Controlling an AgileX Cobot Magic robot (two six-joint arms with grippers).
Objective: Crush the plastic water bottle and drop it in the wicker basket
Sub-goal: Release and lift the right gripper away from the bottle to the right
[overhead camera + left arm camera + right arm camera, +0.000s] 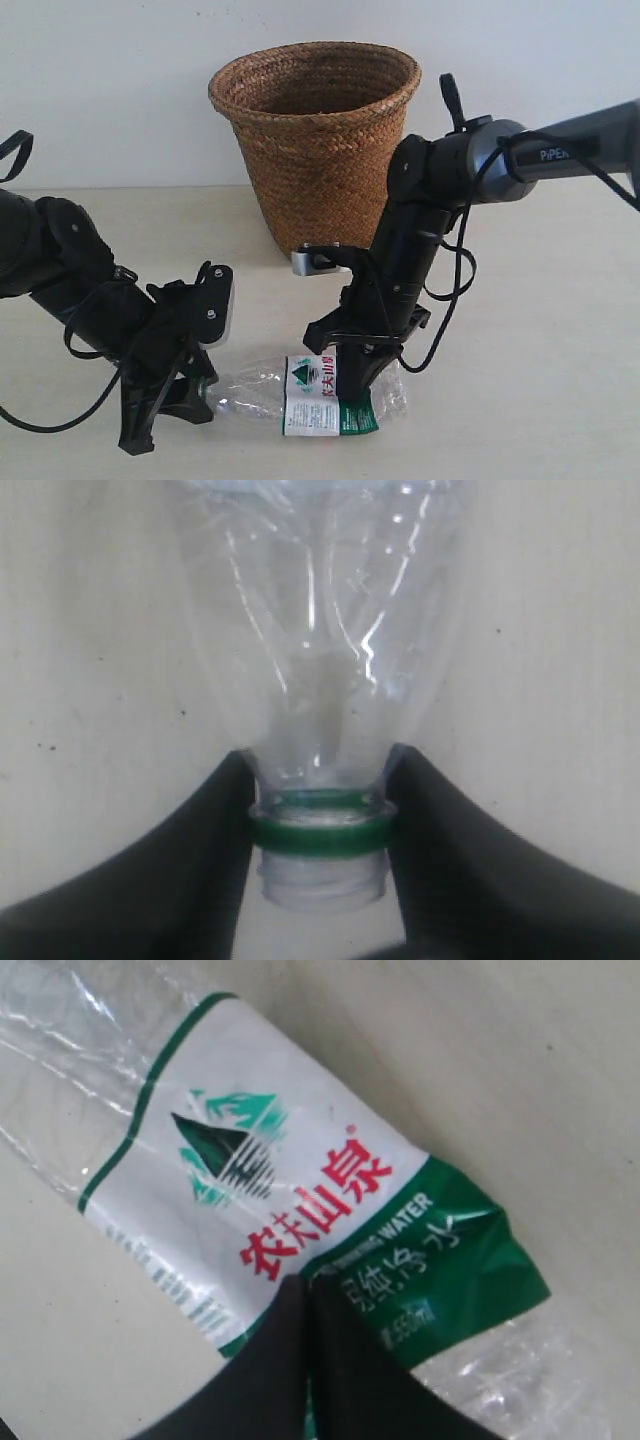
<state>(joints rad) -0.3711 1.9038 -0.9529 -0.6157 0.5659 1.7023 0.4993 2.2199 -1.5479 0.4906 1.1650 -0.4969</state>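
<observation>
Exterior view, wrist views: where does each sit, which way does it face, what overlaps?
Exterior: off the arms, raised, facing the wicker basket; both arms show, left gripper and right gripper on the plastic water bottle.
Left wrist: looks along the bottle from its neck; own fingers flank the green ring.
Right wrist: looks down on the label; own fingers closed over it.
Shared: all three see the bottle.

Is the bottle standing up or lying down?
Lying down: the bottle rests sideways on the table, neck in the left pincer.
</observation>
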